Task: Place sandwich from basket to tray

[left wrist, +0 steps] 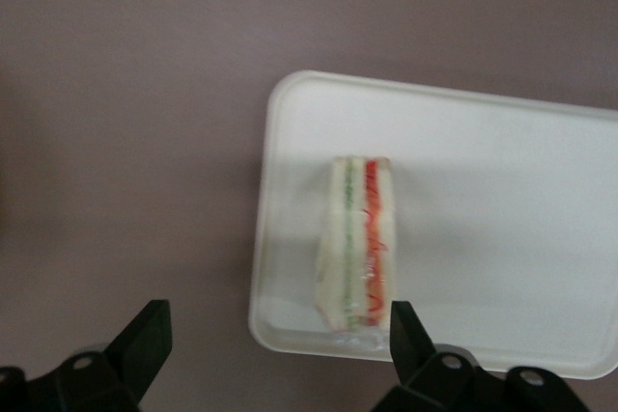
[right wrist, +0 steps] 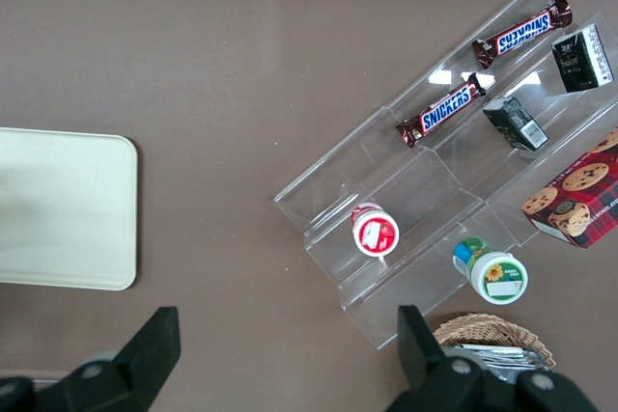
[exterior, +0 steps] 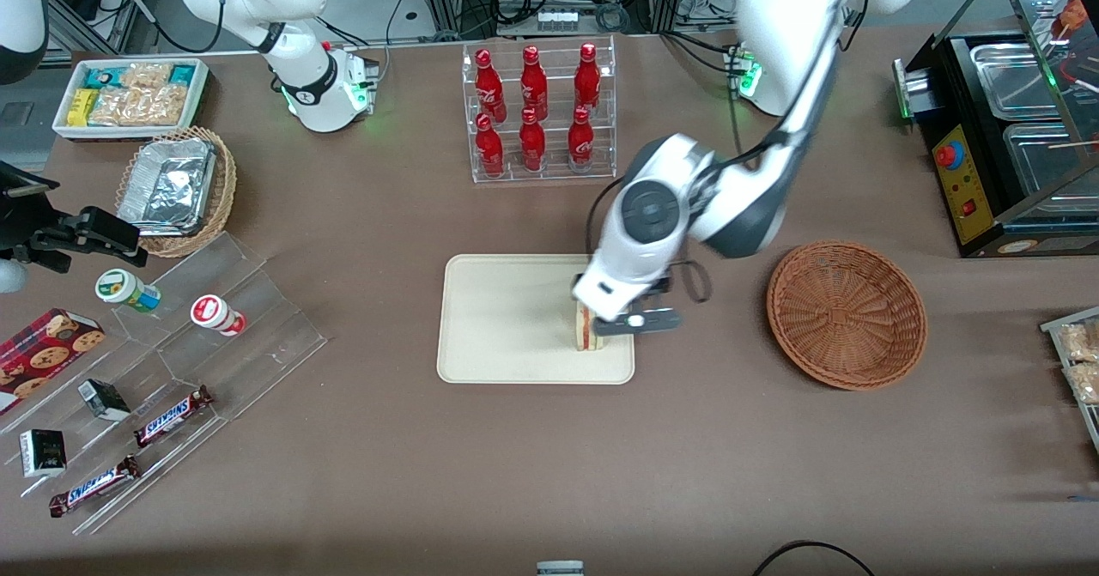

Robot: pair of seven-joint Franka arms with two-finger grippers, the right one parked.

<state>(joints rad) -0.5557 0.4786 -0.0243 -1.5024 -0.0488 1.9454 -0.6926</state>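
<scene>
Wrist view: small triangular white-bread sandwich (left wrist: 357,248) w/ red & green filling stands on cut edge on flat cream rectangular tray (left wrist: 502,209), near its rim. Black two-finger gripper (left wrist: 275,330) hovers above, fingers spread wide, likely released. Round reddish-brown wicker basket (exterior: 847,314) sits empty.

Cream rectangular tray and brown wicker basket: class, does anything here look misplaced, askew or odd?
Nothing damaged or spilled. The white triangular sandwich stands on the cream rectangular tray, close to one rim rather than centred. The open gripper hangs above it. The round reddish-brown wicker basket holds nothing.
</scene>
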